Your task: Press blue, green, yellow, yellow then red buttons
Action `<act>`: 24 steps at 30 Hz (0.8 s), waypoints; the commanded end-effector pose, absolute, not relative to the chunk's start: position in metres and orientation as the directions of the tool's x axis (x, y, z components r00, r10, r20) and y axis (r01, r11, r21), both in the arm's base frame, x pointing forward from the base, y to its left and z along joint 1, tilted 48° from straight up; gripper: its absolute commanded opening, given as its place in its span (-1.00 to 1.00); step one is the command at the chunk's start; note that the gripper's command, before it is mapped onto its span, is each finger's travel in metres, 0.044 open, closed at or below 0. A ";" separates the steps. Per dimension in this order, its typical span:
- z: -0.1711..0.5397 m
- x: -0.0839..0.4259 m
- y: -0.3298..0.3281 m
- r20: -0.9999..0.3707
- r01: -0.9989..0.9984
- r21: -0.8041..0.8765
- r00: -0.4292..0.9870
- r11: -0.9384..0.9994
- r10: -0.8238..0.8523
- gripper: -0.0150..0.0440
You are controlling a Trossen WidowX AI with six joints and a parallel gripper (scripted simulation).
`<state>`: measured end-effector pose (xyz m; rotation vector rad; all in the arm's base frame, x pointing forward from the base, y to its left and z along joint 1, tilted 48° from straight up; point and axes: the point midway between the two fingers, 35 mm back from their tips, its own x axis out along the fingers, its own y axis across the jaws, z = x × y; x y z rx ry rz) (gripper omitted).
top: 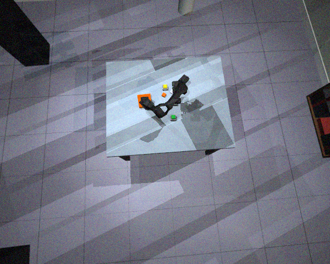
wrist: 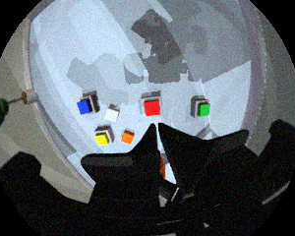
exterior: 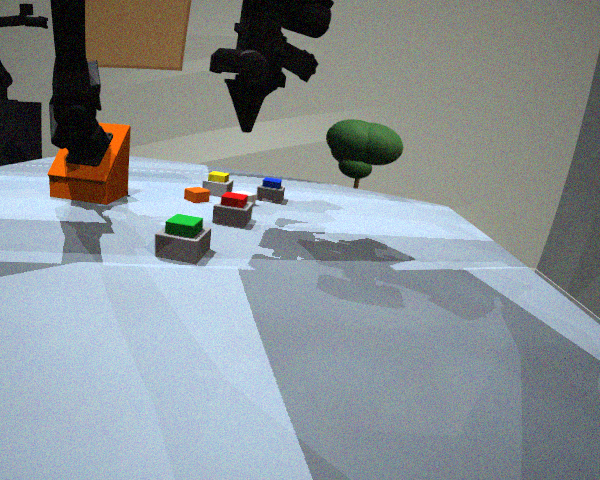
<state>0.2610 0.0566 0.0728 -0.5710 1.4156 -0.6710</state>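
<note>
The pincer point(exterior: 246, 124) is closed to a narrow point, holding nothing, raised well above the table point(exterior: 393, 361). In the wrist view its tip points at the red button point(wrist: 151, 106). That button looks like a stiff, spring-loaded cap on a grey base; it probably wants a firm, straight push on its flat top, not a grasp. No containers are in view.

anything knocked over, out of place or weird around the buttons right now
Nothing stands out. The green button, red button, yellow button and blue button sit level on their bases, the small orange block lies flat beside them, and the shut gripper hangs above, touching nothing.
</note>
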 end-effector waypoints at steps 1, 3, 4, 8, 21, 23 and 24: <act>0.074 0.257 0.051 -0.679 0.047 -0.732 0.028 0.679 -0.734 -0.42; 0.074 0.257 0.051 -0.679 0.047 -0.732 0.028 0.679 -0.734 -0.42; 0.072 0.257 0.049 -0.679 0.047 -0.732 0.028 0.680 -0.733 -0.42; 0.039 0.259 0.013 -0.679 0.048 -0.732 0.029 0.679 -0.734 -0.42; 0.024 0.259 -0.004 -0.678 0.048 -0.733 0.029 0.678 -0.735 -0.42; 0.022 0.260 -0.006 -0.678 0.048 -0.733 0.029 0.678 -0.735 -0.42; 0.021 0.260 -0.007 -0.678 0.048 -0.733 0.029 0.678 -0.735 -0.42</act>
